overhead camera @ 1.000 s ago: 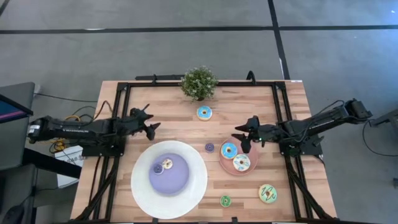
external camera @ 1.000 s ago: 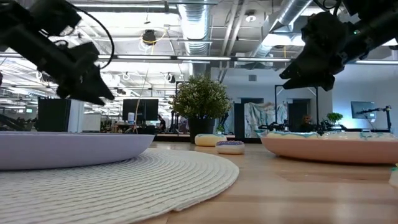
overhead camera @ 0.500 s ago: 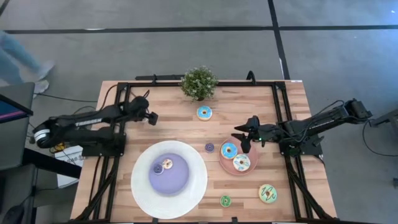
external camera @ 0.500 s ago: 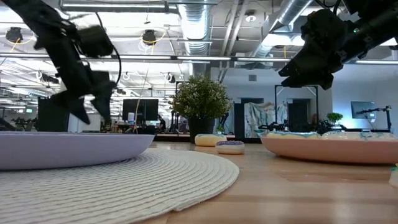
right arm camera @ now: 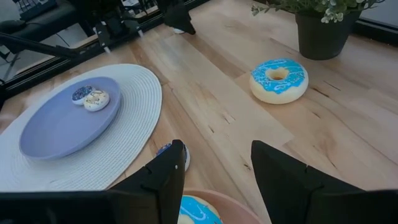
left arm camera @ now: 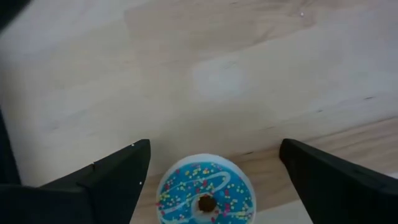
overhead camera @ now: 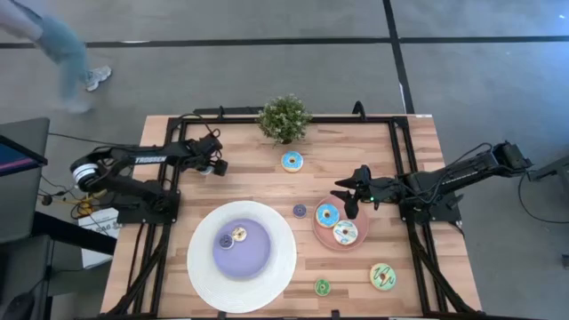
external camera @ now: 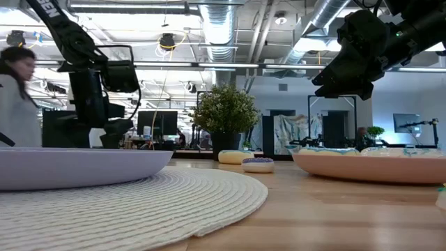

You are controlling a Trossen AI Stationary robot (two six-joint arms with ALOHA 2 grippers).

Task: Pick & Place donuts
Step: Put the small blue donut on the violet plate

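My left gripper (overhead camera: 212,166) is open near the table's far left and points down. Its fingers stand wide on either side of a tiny blue sprinkled donut (left arm camera: 206,198) lying flat on the wood, touching nothing. My right gripper (overhead camera: 345,200) hovers open above the pink plate's (overhead camera: 359,242) far rim. That plate carries a blue donut (overhead camera: 327,214) and a white-green one (overhead camera: 345,233). A big blue donut (overhead camera: 292,161), a tiny purple one (overhead camera: 300,211), a tiny green one (overhead camera: 322,286) and a green-yellow one (overhead camera: 383,276) lie on the table. Two tiny donuts (overhead camera: 233,237) rest on the large white-and-purple plate (overhead camera: 267,276).
A potted plant (overhead camera: 284,118) stands at the far edge, just beyond the big blue donut. Black frame rails (overhead camera: 169,178) run along the table's sides. Bare wood lies between the two arms (overhead camera: 258,182). A person (overhead camera: 62,53) walks on the floor beyond the far-left corner.
My left arm has swung from beside the large plate toward the table's far edge and tipped its gripper downward over the tiny blue donut. My right arm has kept still. A person has walked into view behind the table.
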